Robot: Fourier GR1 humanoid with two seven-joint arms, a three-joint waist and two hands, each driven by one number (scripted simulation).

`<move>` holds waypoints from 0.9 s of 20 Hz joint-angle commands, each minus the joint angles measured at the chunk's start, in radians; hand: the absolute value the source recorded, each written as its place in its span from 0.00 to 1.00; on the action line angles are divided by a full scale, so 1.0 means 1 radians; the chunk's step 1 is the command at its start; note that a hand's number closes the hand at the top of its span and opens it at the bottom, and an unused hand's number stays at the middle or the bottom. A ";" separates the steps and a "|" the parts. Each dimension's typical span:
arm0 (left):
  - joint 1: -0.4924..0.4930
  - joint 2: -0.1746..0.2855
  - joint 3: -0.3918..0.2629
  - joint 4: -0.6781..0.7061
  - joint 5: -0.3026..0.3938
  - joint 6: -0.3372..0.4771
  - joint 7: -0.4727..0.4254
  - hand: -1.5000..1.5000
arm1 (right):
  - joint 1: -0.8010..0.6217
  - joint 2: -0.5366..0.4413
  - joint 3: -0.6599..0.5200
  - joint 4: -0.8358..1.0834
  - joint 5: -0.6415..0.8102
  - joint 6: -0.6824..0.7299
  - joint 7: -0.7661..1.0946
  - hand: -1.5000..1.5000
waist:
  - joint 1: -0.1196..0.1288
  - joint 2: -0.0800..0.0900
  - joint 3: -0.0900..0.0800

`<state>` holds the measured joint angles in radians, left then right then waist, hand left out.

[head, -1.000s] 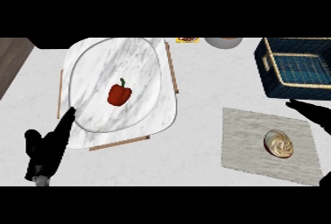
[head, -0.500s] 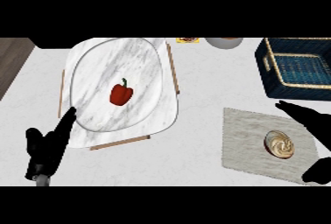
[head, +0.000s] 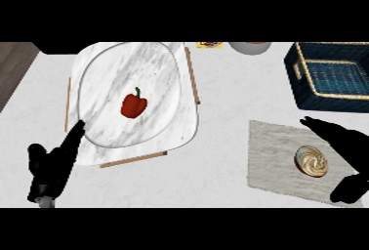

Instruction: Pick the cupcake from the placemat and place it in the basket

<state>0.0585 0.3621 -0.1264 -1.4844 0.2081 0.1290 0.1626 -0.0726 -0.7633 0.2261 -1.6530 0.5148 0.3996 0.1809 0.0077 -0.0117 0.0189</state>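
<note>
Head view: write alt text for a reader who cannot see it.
The right robot hand is open beside a cupcake on a grey placemat, near a dark blue basket. A red pepper lies on a marble plate; the left robot hand rests open nearby.

Cupcake (head: 312, 161) on placemat (head: 270, 146), front right; basket (head: 331, 103) behind it; pepper (head: 133, 105) on plate (head: 115, 68), left

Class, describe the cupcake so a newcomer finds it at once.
Find the grey placemat at the counter's right, below the dark blue basket. The cupcake sits on it, beside the right hand: the only small round tan thing with a swirled top.
</note>
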 commanded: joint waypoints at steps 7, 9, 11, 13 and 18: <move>0.040 -0.020 -0.005 0.107 0.011 -0.025 0.070 0.50 | -0.021 0.057 0.064 0.125 0.098 -0.023 -0.027 0.00 | 0.000 0.017 -0.018; 0.110 -0.039 -0.031 0.053 -0.003 -0.010 0.065 0.50 | 0.007 0.058 0.056 0.137 0.100 -0.045 -0.054 0.00 | 0.002 0.014 -0.018; 0.067 -0.055 -0.029 0.095 -0.015 -0.002 0.060 0.50 | -0.029 0.078 0.061 0.158 0.114 -0.054 -0.063 0.00 | -0.001 0.016 -0.019; 0.095 -0.016 -0.007 0.042 -0.006 -0.015 0.092 0.50 | -0.027 0.077 0.060 0.124 0.112 -0.026 -0.033 0.00 | -0.001 0.012 -0.019; 0.082 -0.042 0.002 0.082 -0.004 -0.016 0.072 0.50 | -0.005 0.120 0.076 0.217 0.165 -0.119 -0.093 0.00 | -0.004 0.016 -0.018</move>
<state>0.0723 0.3447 -0.1105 -1.5022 0.1820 0.1278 0.1831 -0.1069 -0.6729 0.2823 -1.4776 0.6389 0.3424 0.1212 0.0048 -0.0115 0.0178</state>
